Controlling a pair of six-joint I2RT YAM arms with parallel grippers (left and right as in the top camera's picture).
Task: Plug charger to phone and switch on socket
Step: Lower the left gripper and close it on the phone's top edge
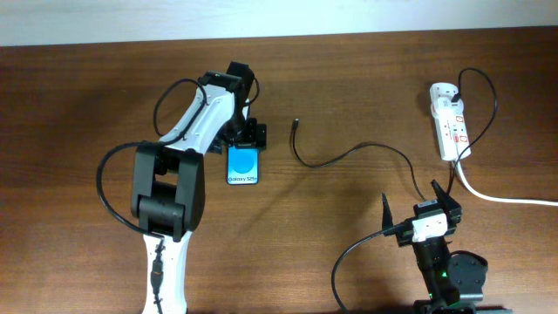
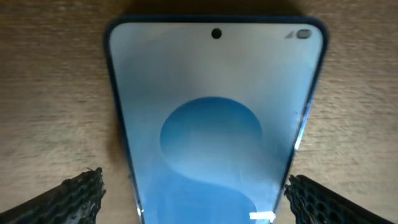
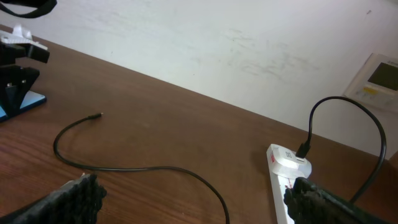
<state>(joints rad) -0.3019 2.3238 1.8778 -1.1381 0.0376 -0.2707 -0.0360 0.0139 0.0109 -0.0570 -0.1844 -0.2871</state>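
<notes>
Overhead view, contents listed by size.

1. Worktop [image 1: 349, 78]: brown wood grain, carrying all items below.
2. Left arm [image 1: 174, 174]: reaches forward to the phone. The left wrist view shows the left jaws spread wide, one finger either side of the phone's body. A gap seems to show on each side, so they straddle it and do not clamp it.
3. Right arm [image 1: 433, 240]: raised at the near right, well apart from every task item. The right jaws are wide and hold nothing.
4. Socket [image 1: 449, 122]: white strip at the far right with red-marked switches. A thick white cord [image 1: 506, 199] leaves toward the right edge. The switch positions are too small to read.
5. Phone [image 1: 244, 166]: flat on the worktop, blue screen up, between the left jaws. Its port is not visible.
6. Charger [image 1: 349, 153]: thin black cable lying slack between phone and socket, its far end plugged into the socket.
7. Plug tip [image 1: 296, 123]: free on the worktop, right of the phone, not touching it.

Step in hand, as judged: the left arm is set to steady the phone, with the charger not yet picked up and its tip not yet plugged into the phone. The next move calls for the right arm to cross to the plug tip and pinch the cable just behind it. It must then line the tip up with the phone's port. The socket switch comes last.
</notes>
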